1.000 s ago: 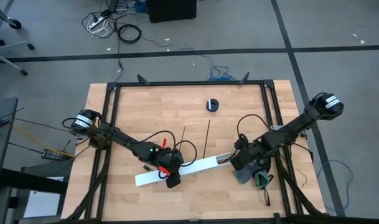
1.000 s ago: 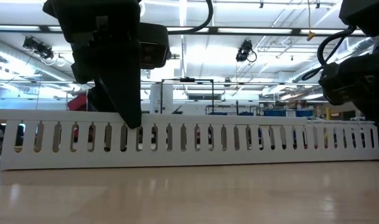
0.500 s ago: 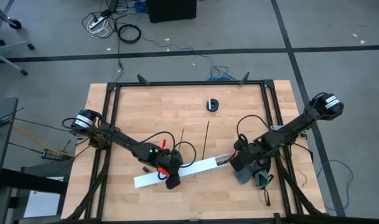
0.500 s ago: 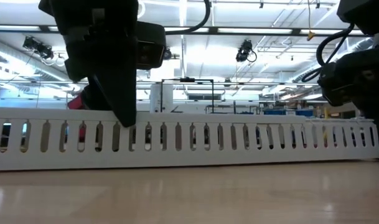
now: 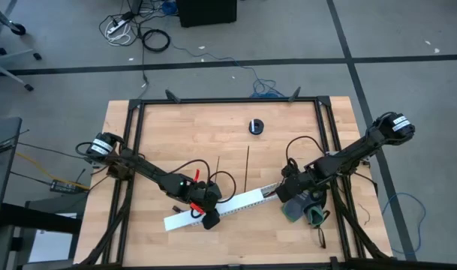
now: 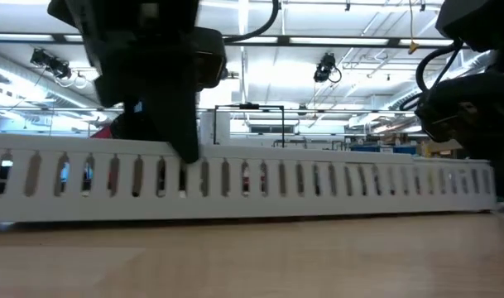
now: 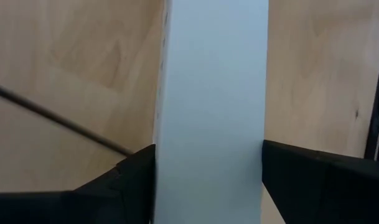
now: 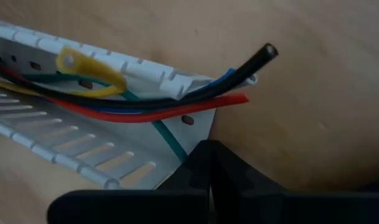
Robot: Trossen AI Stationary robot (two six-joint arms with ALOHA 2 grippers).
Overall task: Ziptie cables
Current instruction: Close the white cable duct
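From above, the left gripper (image 5: 210,218) holds the white channel (image 5: 243,201) on the worktop (image 5: 168,127); two zipties (image 5: 247,168) lie near. In the left wrist view its fingers (image 7: 133,180) grip the channel's sides, likely to steady it. In the right wrist view, the right gripper (image 8: 209,163), fingers shut, sits by the cables (image 8: 145,106) in the channel.

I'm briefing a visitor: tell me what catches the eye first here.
The long white slotted channel lies slantwise across the near part of the wooden table, with the left gripper straddling it near its left end, jaws either side of its walls. At its right end coloured cables spill out beside the shut right gripper. Two thin black zipties lie loose just behind the channel.
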